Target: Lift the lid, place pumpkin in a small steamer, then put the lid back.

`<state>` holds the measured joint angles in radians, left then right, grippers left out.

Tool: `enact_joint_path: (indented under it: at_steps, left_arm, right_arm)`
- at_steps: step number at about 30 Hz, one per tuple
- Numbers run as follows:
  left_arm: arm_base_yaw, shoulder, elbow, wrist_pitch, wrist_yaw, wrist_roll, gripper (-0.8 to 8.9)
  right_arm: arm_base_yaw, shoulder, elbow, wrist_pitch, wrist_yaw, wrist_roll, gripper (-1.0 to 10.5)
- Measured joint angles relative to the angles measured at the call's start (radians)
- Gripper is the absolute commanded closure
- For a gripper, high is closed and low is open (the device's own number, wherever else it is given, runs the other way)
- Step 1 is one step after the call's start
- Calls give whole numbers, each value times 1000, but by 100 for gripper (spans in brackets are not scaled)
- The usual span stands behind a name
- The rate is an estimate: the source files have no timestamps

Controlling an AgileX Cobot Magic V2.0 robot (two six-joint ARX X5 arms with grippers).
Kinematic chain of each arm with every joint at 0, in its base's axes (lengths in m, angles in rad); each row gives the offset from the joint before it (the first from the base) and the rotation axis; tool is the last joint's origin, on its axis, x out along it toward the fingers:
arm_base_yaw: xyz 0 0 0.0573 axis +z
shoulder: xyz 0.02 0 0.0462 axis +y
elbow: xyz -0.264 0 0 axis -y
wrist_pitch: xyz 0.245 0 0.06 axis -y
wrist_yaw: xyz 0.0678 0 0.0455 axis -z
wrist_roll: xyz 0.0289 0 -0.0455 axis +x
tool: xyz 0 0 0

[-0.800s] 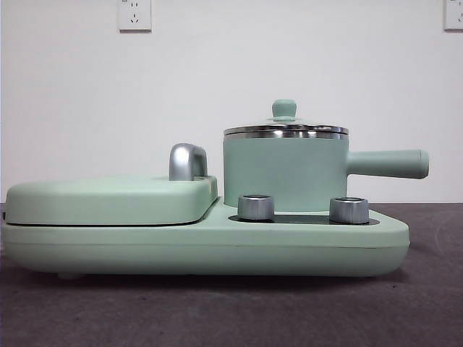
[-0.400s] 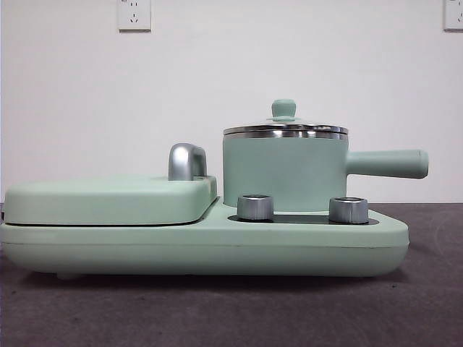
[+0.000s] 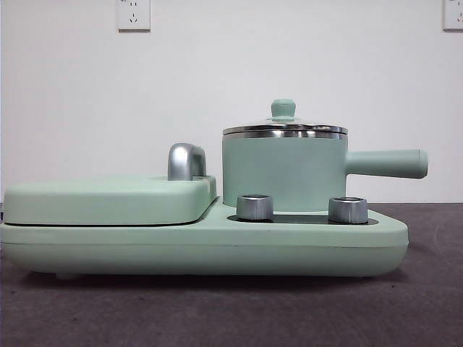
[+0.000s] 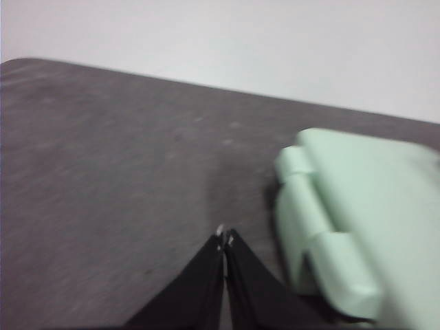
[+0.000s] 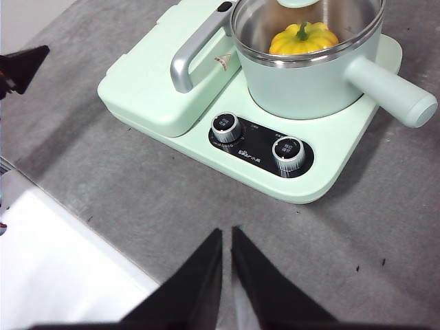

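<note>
The small steamer (image 3: 282, 170) stands on the right half of the mint green base unit (image 3: 217, 246), its long handle pointing right. The lid (image 3: 284, 130) sits closed on the steamer's rim. Through the glass lid (image 5: 344, 17) the right wrist view shows the yellow pumpkin (image 5: 302, 39) with its green stem inside the steamer (image 5: 309, 82). My right gripper (image 5: 227, 234) hangs shut over the grey table in front of the unit, holding nothing. My left gripper (image 4: 225, 237) is shut and empty, low over the table beside the unit's end.
A flat mint green griddle cover (image 3: 108, 199) with a steel handle (image 3: 186, 160) fills the unit's left half. Two silver knobs (image 3: 255, 207) (image 3: 348, 210) face the front. In the right wrist view a white surface (image 5: 55, 261) borders the table's near edge.
</note>
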<state>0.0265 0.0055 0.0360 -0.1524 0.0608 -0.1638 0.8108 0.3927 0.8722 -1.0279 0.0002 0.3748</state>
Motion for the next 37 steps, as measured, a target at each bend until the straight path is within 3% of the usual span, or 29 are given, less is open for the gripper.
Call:
enact_joint_path:
  at_steps: [7,25,37]
  left_arm:
    - [2,0,-3,-30,-112,11,808]
    - [-24,0,-3,-31,-66,125,807]
    - [-24,0,-3,-31,-66,142,807]
  right_arm:
    - [0,0,0,0,0,0,927]
    - [0,0,0,0,0,0,927]
    - [0,0,0,0,0,0,927]
